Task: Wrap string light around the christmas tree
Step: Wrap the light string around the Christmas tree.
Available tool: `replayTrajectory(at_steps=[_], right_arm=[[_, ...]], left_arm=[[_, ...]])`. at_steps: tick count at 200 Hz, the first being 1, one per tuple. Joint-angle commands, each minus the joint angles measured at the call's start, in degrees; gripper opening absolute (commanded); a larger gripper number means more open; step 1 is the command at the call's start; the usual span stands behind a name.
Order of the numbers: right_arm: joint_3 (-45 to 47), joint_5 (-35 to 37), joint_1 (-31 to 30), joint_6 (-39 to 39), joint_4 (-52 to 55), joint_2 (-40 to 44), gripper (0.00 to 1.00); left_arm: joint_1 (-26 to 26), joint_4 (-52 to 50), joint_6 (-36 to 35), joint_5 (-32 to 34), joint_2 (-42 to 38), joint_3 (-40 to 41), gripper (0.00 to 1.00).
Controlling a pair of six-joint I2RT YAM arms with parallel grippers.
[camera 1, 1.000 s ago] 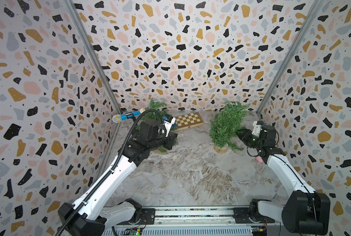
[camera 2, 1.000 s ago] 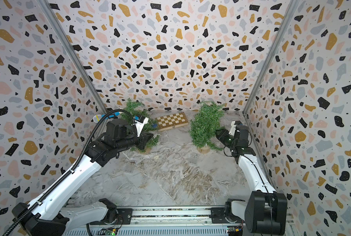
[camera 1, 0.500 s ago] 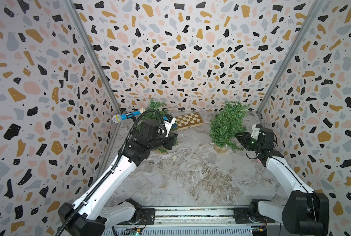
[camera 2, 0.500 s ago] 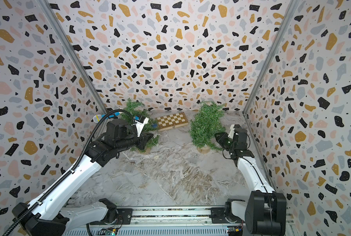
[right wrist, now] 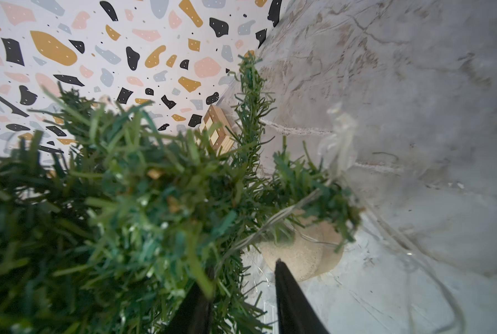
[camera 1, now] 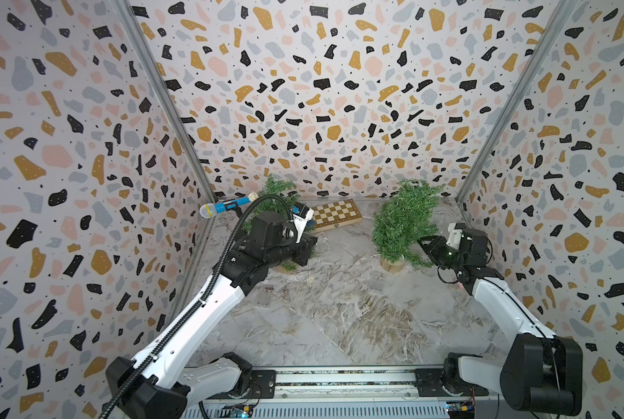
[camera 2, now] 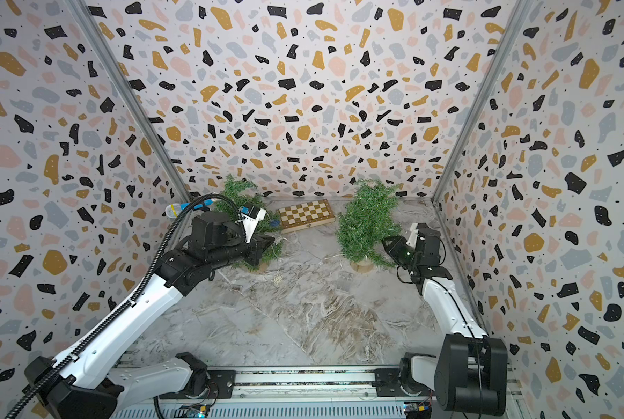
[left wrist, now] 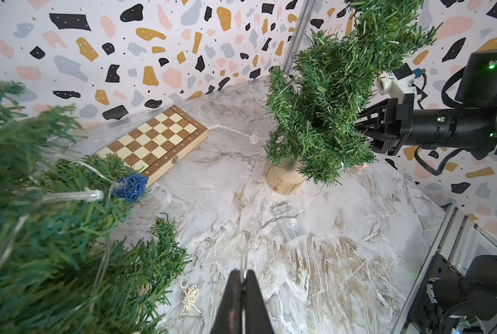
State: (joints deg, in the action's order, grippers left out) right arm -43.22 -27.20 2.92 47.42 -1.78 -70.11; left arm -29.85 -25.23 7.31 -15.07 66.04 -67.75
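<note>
**Left fingers clench the string light beside the left tree**

The left gripper (left wrist: 243,274) sits at about ten o'clock high above the marble floor (camera 1: 339,319). Its fingers are clenched on a clear strand of the string light (left wrist: 244,250), and one bulb shows just past the tips. Thin wire runs from there toward a clear battery box (left wrist: 289,228), which lies on the floor near the wooden base (left wrist: 284,180) of the right tree (camera 1: 403,217) at one o'clock. More wire and bulbs lie across the lower branches of the left tree (camera 1: 272,192) at eleven o'clock, next to a blue woven ball (left wrist: 131,188). In the right wrist view another strand crosses the right tree's low branches. The right gripper (camera 1: 424,242), at two o'clock, is pressed into that tree's foliage with its fingers released and needles poking into the gap. A chessboard (camera 1: 335,214) lies at twelve o'clock by the back wall, and a toy microphone (camera 1: 225,208) sits at eleven, by the side wall
</note>
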Motion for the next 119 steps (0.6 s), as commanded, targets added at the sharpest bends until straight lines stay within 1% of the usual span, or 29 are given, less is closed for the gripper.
replayTrajectory(at_steps=[1, 26, 52, 62, 81, 92, 119], right_arm=[[-0.7, 0.9, -0.5, 1.4, -2.1, 0.6, 0.37], [0.0, 2.1, -0.5, 3.1, -4.4, 2.4, 0.36], [-0.5, 2.5, -0.5, 3.0, -5.3, 0.8, 0.35], [-0.4, 2.8, -0.3, 2.8, -5.8, -0.3, 0.31], [0.3, 1.8, 0.6, 2.9, -6.8, -1.0, 0.21], [0.5, 1.6, 1.1, 2.6, -6.3, 0.2, 0.15], [-2.7, 3.4, 3.3, -1.9, -0.7, 4.2, 0.05]], left_arm=[[-0.2, 2.6, 0.8, -0.8, 0.1, 0.7, 0.00], [-0.3, 2.9, 1.0, -1.2, 0.1, 0.9, 0.00], [-0.3, 3.7, 1.6, -1.5, 0.3, 1.3, 0.00], [-0.3, 3.9, 1.7, -1.7, 0.3, 1.3, 0.00], [-0.4, 3.7, 1.7, -1.8, 0.2, 1.3, 0.00], [-0.4, 3.3, 1.4, -1.6, 0.1, 1.1, 0.00], [-0.4, 3.1, 0.9, -0.8, 0.0, 1.2, 0.00]])
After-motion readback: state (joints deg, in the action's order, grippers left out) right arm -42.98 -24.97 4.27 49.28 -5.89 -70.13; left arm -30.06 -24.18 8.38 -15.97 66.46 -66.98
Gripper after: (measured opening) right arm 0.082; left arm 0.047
